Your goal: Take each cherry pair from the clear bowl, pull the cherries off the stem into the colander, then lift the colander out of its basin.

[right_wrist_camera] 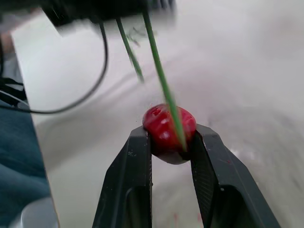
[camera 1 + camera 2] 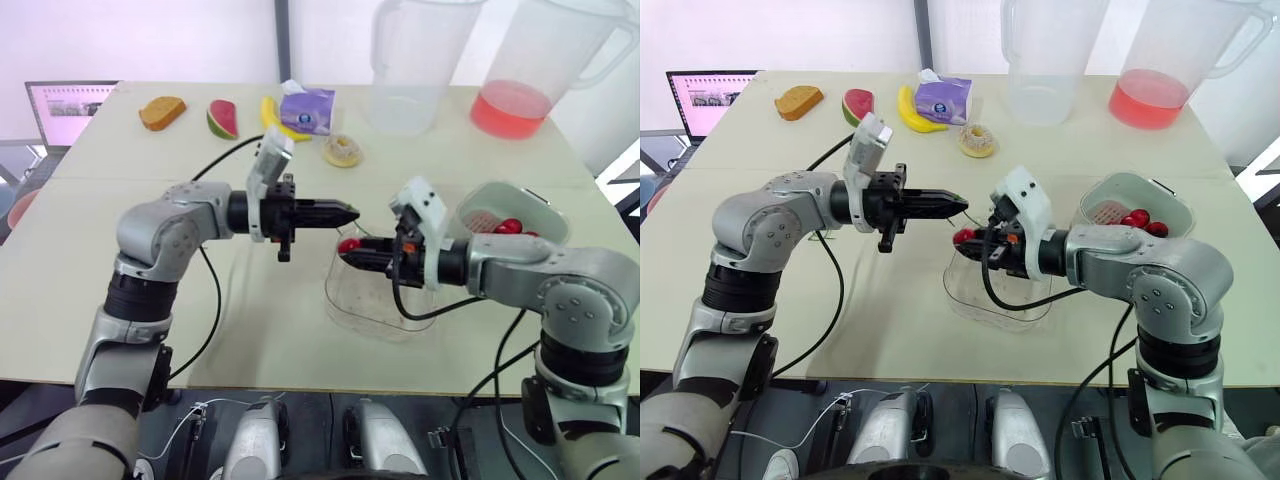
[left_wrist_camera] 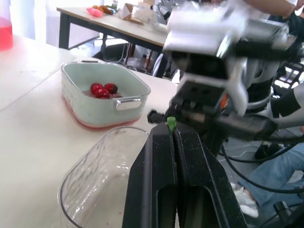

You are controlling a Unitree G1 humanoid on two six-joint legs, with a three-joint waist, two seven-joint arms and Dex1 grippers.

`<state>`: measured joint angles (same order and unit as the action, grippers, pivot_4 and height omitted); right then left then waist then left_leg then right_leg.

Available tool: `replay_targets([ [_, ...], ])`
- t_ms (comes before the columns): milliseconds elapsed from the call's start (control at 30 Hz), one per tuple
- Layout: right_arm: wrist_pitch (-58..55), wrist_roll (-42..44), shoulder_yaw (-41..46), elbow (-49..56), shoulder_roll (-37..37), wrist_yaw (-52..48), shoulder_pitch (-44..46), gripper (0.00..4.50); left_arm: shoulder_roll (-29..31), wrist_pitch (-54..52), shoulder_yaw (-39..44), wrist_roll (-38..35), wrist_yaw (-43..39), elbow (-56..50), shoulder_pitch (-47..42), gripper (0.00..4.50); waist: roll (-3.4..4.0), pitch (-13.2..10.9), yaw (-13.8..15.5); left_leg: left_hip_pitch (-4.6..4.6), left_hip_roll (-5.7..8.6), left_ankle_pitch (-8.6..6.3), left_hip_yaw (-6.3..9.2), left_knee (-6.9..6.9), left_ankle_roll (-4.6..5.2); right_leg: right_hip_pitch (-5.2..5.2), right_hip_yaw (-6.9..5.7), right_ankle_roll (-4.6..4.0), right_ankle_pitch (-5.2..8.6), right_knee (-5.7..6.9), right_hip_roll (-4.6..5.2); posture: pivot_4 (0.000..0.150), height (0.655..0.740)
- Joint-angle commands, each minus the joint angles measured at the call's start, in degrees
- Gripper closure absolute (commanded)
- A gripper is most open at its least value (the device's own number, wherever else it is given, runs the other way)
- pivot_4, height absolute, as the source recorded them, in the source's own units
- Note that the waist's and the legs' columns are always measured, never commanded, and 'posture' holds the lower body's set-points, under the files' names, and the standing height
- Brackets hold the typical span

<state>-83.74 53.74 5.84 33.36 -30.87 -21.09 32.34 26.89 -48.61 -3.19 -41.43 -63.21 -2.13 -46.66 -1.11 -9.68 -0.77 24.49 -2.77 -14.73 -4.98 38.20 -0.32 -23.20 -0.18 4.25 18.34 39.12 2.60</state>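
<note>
Looks like the pull-apart step, judging by the grips. Seeing the left gripper (image 2: 350,212) pinched fully closed on the top end of the green stem (image 1: 161,80), no gap between the fingers. Seeing the right gripper (image 1: 168,142) squeezed onto one red cherry (image 1: 164,126), jaws only as wide as the fruit. Facing each other tip to tip above the clear bowl (image 2: 365,305), roughly mid-desk, left a touch higher. Following the stem's long axis straight from the cherry up to the left tips, so figuring on a pull directly apart along that line. Spotting a second green strand beside it in the right wrist view; can't tell whether another cherry hangs from it.

Worth flagging: hovering over the bowl right now, not over the colander (image 2: 1108,211). Finding that inside its pale basin (image 3: 102,102) toward the desk's right edge, beyond the right forearm, with a few cherries (image 3: 102,89) in it. Closer for the right arm, so probably needs carrying that way before letting go. Nothing between but the bowl's rim.

Along the far edge: clear pitcher (image 2: 405,70), red-drink pitcher (image 2: 525,80), tissue pack (image 2: 305,108), banana (image 2: 272,118), watermelon slice (image 2: 222,118), bread (image 2: 162,112), donut (image 2: 343,150). Well apart, no bother.
</note>
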Motion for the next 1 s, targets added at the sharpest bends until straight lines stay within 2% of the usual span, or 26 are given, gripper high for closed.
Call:
replay_targets([
  [33,-0.1,0.4,1.5,1.3,-1.0,0.4,-0.6,3.87,0.6,-1.0,2.5,-1.8,0.7,-0.3,-1.8,4.50,0.00,0.0,-0.1,0.00,0.00,0.00,0.00,0.00,0.00,0.00,0.00,0.00,0.00,0.00,0.00,0.150,0.7400],
  [333,0.3,-1.0,12.5,-1.1,-5.6,2.6,-1.5,3.87,1.4,-9.6,9.3,-7.7,5.9,2.5,-1.8,4.50,-0.01,0.0,0.0,0.00,0.00,0.00,0.00,-0.01,0.00,0.00,0.00,0.00,0.00,0.00,0.00,0.150,0.7400],
  [567,7.5,-13.5,18.4,-9.3,-7.0,13.4,1.7,3.87,2.5,-14.3,13.2,-10.8,11.1,-0.2,1.7,4.50,-0.01,0.0,-0.1,-0.01,0.00,0.02,0.00,-0.03,-0.04,-0.01,0.01,0.00,0.00,0.00,0.00,0.150,0.7400],
  [767,10.7,-22.2,18.1,-16.8,-6.7,17.5,-1.8,3.87,1.8,-15.4,16.6,-11.8,18.4,-2.7,5.1,4.50,-0.01,0.0,0.1,-0.01,0.01,0.17,-0.03,-0.04,-0.30,-0.01,0.01,0.00,0.00,0.00,0.02,0.150,0.7400],
  [833,12.0,-24.3,17.4,-18.5,-7.0,17.6,-2.8,2.86,1.4,-15.8,18.5,-12.4,21.7,-3.4,6.3,4.50,-0.01,0.0,0.0,-0.01,0.01,0.17,-0.04,-0.04,-0.30,0.00,0.02,0.00,0.00,0.00,0.03,0.150,0.7400],
  [967,13.4,-25.6,17.2,-19.5,-7.0,16.5,-2.6,1.24,0.2,-17.6,23.0,-15.6,28.6,-5.5,8.8,4.50,0.00,0.0,-0.2,-0.03,-0.01,0.18,-0.04,-0.06,-0.31,-0.01,0.03,0.00,0.00,0.00,0.01,0.150,0.7400],
  [1000,14.0,-25.2,17.7,-19.0,-6.6,16.0,-1.8,0.70,-0.3,-17.9,24.6,-16.7,30.9,-6.0,9.6,4.50,0.00,0.0,-0.2,-0.02,-0.02,0.18,-0.04,-0.06,-0.31,-0.01,0.03,0.00,0.00,0.00,0.00,0.150,0.7400],
])
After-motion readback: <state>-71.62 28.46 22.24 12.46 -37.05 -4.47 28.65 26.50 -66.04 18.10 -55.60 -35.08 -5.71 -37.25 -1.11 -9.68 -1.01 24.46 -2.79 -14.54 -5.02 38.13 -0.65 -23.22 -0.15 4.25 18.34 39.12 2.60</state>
